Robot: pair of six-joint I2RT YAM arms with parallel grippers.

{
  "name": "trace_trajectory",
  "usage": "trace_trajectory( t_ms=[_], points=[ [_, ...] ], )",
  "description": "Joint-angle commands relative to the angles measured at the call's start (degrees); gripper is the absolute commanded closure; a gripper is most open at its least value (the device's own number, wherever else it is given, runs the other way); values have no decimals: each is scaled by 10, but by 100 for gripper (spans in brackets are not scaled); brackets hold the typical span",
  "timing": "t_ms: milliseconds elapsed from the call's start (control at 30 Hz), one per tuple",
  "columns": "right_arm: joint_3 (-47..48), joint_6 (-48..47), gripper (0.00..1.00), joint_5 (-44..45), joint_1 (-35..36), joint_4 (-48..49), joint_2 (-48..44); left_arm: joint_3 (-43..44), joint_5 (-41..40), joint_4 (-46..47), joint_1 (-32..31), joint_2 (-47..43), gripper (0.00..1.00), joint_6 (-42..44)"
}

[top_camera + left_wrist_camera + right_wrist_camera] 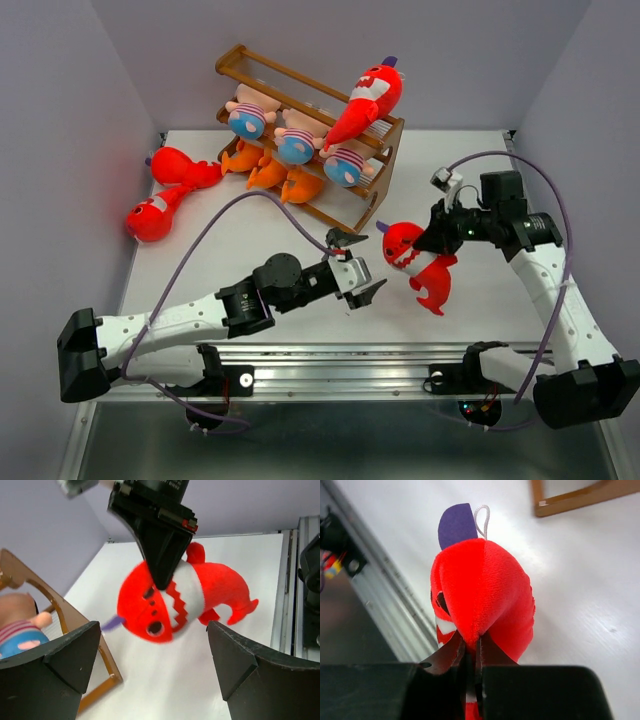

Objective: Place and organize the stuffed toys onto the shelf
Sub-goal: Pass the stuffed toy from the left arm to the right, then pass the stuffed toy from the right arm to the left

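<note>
White tabletop (250, 290): one red shark (405, 245), just before the shelf's (388, 170) right end, pinched in my right claw (428, 240); left claw (358, 268) wide, empty. Advice: carry high, seat on top tier.

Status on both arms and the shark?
Left gripper open, empty, beside shark. Right gripper shut on red shark. Shelf part filled; two red toys loose, far left.

White table (480, 310), brown wooden shelf (392, 140) stood at its far middle, two red sharks (183, 167) lay far left beside it, shelf carried three striped dolls (293, 145), orange fish (268, 175) below them, a leaning red shark (370, 100) on its right end.
</note>
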Motion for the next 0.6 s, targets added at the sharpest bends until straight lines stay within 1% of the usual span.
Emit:
trace_trajectory(
  t_ms=[0,33,100,167,200,233,267,300,367,467,500,567],
  points=[
    [7,136,99,133,-57,124,-38,5,-72,35,3,-6,1,-121],
    [3,162,99,194,-67,160,-46,5,-75,35,5,-5,1,-151],
    [-12,237,99,246,-88,190,-68,11,-74,37,7,10,1,-173],
    [-20,279,91,290,-93,210,-75,25,-73,39,7,36,1,-193],
    [-23,321,92,306,-93,210,-79,33,-73,39,7,49,1,-197],
    [-25,347,95,322,-93,211,-80,42,-79,39,7,61,1,-203],
    [-24,378,99,373,-93,207,-81,60,-81,42,7,88,1,-212],
    [-22,422,99,396,-98,203,-79,72,-82,43,7,105,1,-216],
    [-19,443,99,419,-103,193,-70,105,-83,44,7,137,1,-227],
    [-23,484,99,436,-110,187,-57,154,-82,44,7,210,1,-245],
    [-26,504,99,437,-110,188,-56,166,-80,43,7,224,1,-245],
    [-38,515,99,432,-124,190,-57,193,-79,44,7,247,1,-264]
  ],
)
